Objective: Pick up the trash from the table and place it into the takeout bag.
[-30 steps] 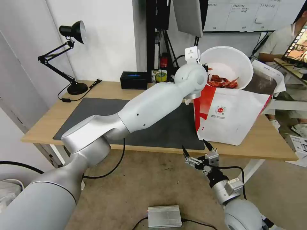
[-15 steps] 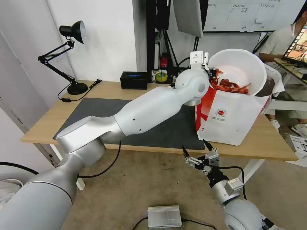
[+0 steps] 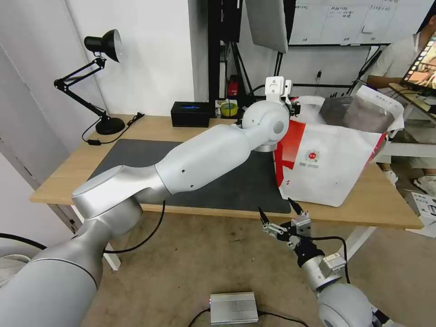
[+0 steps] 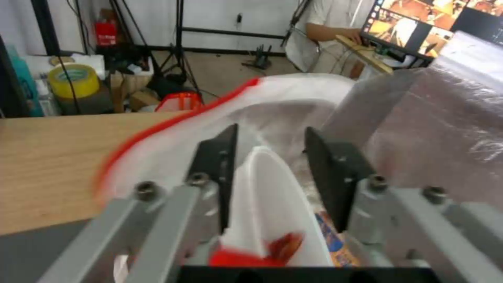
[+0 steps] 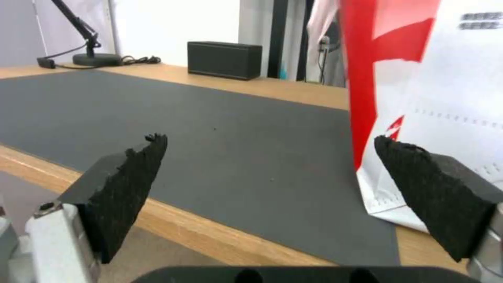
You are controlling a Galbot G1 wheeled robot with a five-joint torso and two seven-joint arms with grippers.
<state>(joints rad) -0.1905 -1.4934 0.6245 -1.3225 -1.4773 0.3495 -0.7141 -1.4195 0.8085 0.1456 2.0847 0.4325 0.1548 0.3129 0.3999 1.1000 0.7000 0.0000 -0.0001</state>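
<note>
**Left gripper over the bag mouth, bowl on edge between its jaws**

The left gripper (image 4: 270, 157) is at the open mouth of the bag (image 3: 331, 168), at the bag's left rim. Its jaws stand partly open, one on each side of the bowl (image 4: 267, 196); the view is too blurred to tell whether they touch it. The bowl is turned on edge, its thin white rim running lengthwise between the jaws and pointing away from the wrist into the bag. A red scrap (image 4: 285, 243) sits at the bowl's near end, close to the gripper's base.

The bag stands upright on the right part of the desk (image 3: 136, 127), its near left corner on the dark mat (image 3: 227, 181). Its mouth gapes, showing silvery lining (image 3: 359, 113); the red panel faces the robot's left. What else lies inside cannot be made out.

The right gripper (image 3: 281, 218) is held just in front of and slightly above the desk's front edge with its jaws wide apart and nothing between them.

A black box (image 3: 190, 113) and a tape roll (image 3: 229, 109) sit at the desk's back edge.
</note>
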